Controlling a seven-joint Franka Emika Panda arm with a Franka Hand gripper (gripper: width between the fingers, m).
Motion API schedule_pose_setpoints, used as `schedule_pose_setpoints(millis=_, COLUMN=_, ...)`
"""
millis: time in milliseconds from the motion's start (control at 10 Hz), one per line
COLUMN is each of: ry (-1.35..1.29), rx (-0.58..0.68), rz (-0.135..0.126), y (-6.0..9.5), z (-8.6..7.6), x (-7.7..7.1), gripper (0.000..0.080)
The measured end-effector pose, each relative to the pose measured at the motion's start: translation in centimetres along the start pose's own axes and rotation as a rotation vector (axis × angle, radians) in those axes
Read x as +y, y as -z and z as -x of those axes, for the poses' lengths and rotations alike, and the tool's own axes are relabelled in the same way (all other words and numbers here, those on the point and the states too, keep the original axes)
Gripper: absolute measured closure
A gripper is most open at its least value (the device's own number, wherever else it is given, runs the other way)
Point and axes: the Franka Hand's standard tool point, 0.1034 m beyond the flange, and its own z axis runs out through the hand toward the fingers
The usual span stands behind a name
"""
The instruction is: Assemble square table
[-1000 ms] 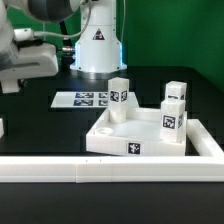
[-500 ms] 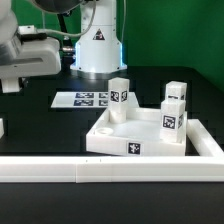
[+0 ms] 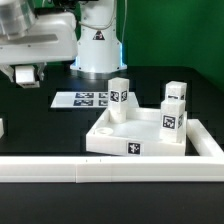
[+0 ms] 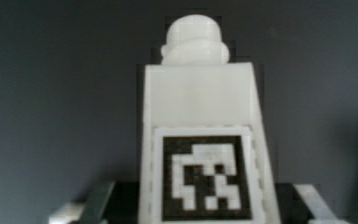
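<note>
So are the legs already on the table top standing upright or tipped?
Upright. In the exterior view three legs stand vertical at corners of the square top.

white square top (image 3: 135, 135) with raised rim, lying flat on the dark table toward the exterior view's right, a black-and-white tag on its front wall. three white tagged legs (image 3: 119, 99) (image 3: 173, 108) standing upright in its far corners and near right corner. a fourth white leg (image 4: 197, 130), tagged and ending in a rounded peg, filling the wrist view.
</note>
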Motion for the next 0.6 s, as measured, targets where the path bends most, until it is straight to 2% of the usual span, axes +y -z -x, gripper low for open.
schedule_pose_setpoints(millis=200, ry=-0.008, rx=0.091, rz=-0.001, y=2.0, z=-0.7, x=-1.3, gripper=0.0512)
schedule_pose_setpoints(millis=300, ry=0.000, rx=0.150, rz=0.021, y=2.5, z=-1.4, x=-1.1, gripper=0.0512)
schedule_pose_setpoints(millis=600, ry=-0.002, rx=0.323, rz=0.067, y=2.3, z=-1.4, x=0.0, gripper=0.0512)
